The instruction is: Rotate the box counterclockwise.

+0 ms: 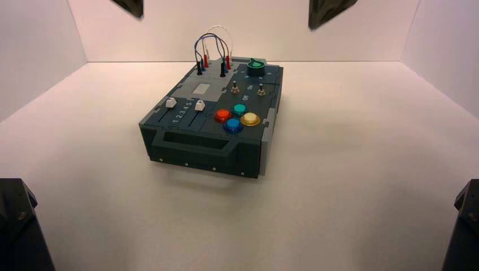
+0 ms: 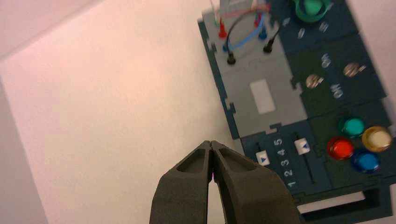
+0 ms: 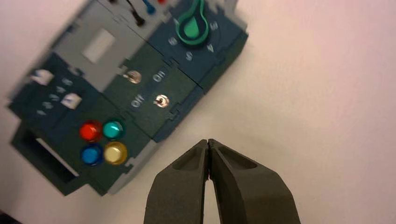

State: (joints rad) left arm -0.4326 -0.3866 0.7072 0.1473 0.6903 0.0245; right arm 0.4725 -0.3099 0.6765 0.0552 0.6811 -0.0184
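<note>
The box (image 1: 192,144), dark teal and grey, stands in the middle of the white table, its handle end facing me and turned slightly. It bears red (image 1: 222,115), teal (image 1: 239,109), yellow (image 1: 250,119) and blue (image 1: 232,125) buttons, two toggle switches (image 1: 234,87), a green dial (image 1: 256,65) and plugged wires (image 1: 212,45). My left gripper (image 2: 211,143) is shut and empty, held above the table beside the box's (image 2: 261,95) slider side. My right gripper (image 3: 208,141) is shut and empty, above the table beside the box's (image 3: 154,88) switch side. Neither touches it.
Two white slider knobs (image 1: 171,102) sit on the box's near left. White walls (image 1: 34,56) enclose the table on three sides. Dark arm parts show at the top edge (image 1: 131,7) and in the bottom corners (image 1: 20,226).
</note>
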